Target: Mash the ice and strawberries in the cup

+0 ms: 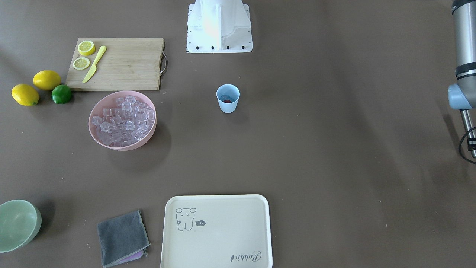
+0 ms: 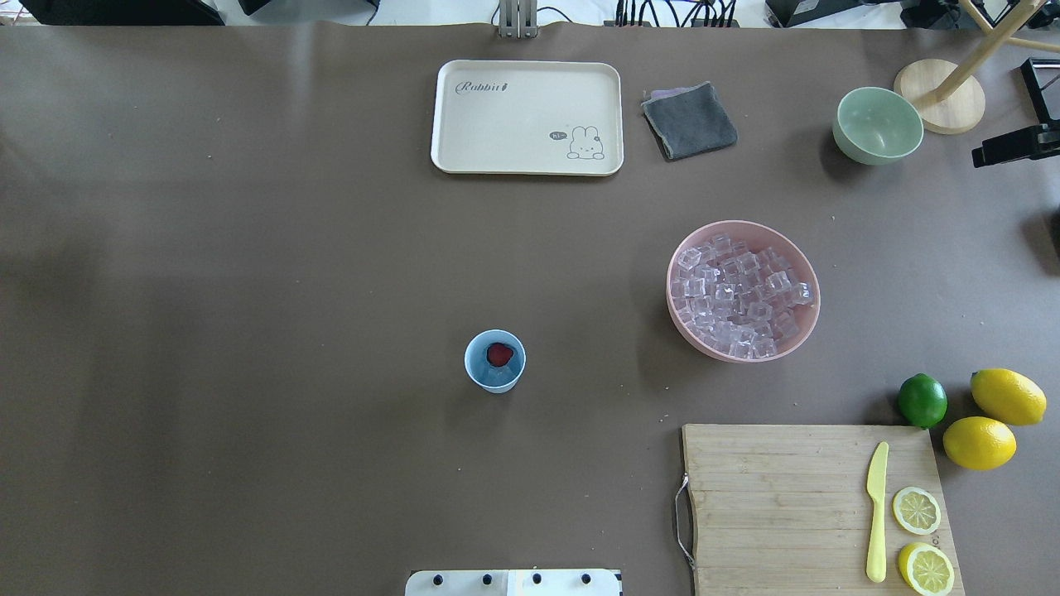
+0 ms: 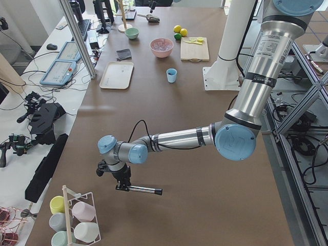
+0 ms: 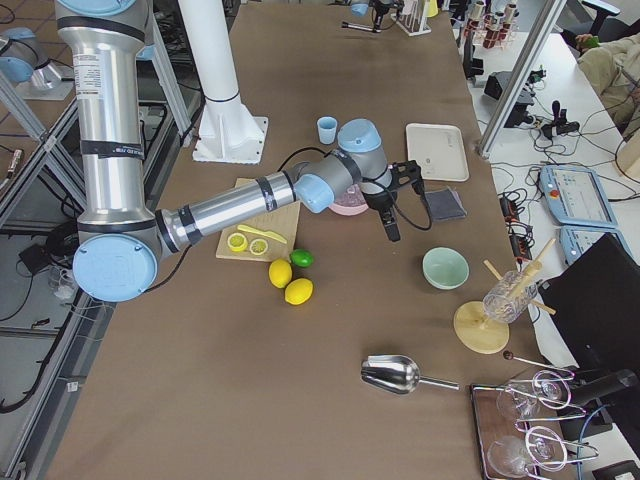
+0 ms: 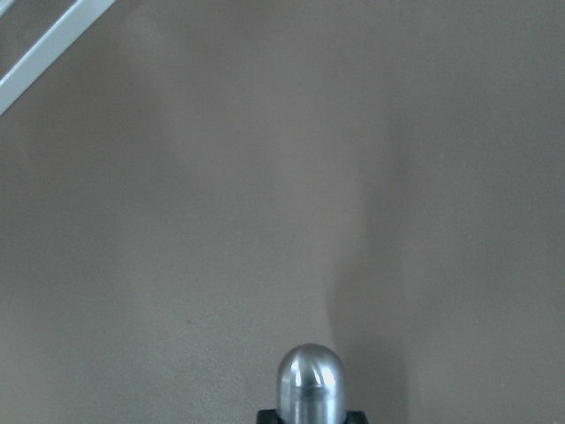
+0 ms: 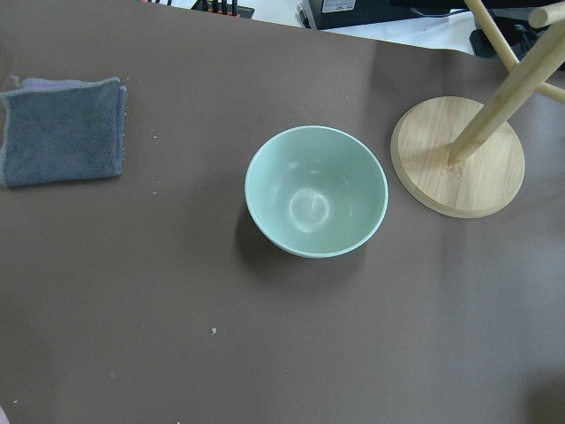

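Cup (image 2: 497, 386): a small light blue plastic tumbler is seen upright near the middle of the brown table (image 2: 248, 331), well apart from everything else.
Strawberry (image 2: 498, 354): one small red berry is seen lying inside the cup. Something pale is glimpsed beneath it, but whether it is ice cannot be told.
Tray (image 2: 513, 124): a cream rectangular plastic tray with a rabbit print is set at the far edge, beyond the cup.
Cloth (image 2: 690, 121): a folded grey cloth is laid just right of the tray.
Ice (image 2: 737, 298): many clear glassy cubes are heaped in a wide pink bowl (image 2: 743, 357), right of the cup.
Board (image 2: 778, 497): a wooden cutting board with a metal handle is placed near the robot. A yellow plastic knife (image 2: 877, 513) and two lemon slices (image 2: 916, 510) are laid on its right end.
Green bowl (image 2: 878, 126): a pale green round bowl is stood far right, near a round wooden stand base (image 2: 940, 95).
Citrus: a green lime (image 2: 922, 400) and two whole lemons (image 2: 1008, 396) are grouped just right of the board.
Left gripper (image 3: 122, 180): a plain metal rod (image 3: 143, 189) with a rounded end is clamped in it, lying level over bare table.
Right gripper (image 4: 390, 220): it is seen above the table between the two bowls. Its jaws stand wide open.
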`<control>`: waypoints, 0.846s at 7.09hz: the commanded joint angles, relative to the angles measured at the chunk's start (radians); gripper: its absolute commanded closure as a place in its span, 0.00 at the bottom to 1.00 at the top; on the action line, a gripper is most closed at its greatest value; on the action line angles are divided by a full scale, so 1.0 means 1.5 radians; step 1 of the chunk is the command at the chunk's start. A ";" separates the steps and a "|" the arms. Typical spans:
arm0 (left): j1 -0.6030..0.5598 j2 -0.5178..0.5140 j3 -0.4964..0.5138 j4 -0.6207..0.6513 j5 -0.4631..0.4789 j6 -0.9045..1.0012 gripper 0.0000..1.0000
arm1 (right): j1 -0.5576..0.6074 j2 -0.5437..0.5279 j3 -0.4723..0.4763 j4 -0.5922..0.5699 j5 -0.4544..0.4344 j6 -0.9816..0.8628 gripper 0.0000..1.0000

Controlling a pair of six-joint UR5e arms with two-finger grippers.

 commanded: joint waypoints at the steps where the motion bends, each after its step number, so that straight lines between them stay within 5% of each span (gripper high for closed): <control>1: 0.002 0.001 0.001 0.000 0.002 -0.001 1.00 | 0.000 -0.002 0.002 0.000 0.000 0.000 0.00; 2: 0.002 0.001 0.001 0.000 0.002 0.000 0.91 | 0.000 -0.008 0.007 0.000 0.000 0.000 0.00; 3: 0.002 0.001 0.000 0.001 0.002 0.000 0.53 | 0.000 -0.009 0.010 0.000 0.000 0.000 0.00; 4: 0.002 0.000 -0.004 0.001 0.002 -0.001 0.48 | 0.000 -0.016 0.016 0.000 0.000 -0.001 0.00; 5: 0.001 0.001 -0.008 -0.002 0.002 0.000 0.02 | 0.000 -0.017 0.020 -0.001 0.000 -0.001 0.00; 6: -0.004 0.000 -0.016 -0.001 0.002 -0.004 0.02 | 0.001 -0.017 0.024 -0.001 0.001 -0.001 0.00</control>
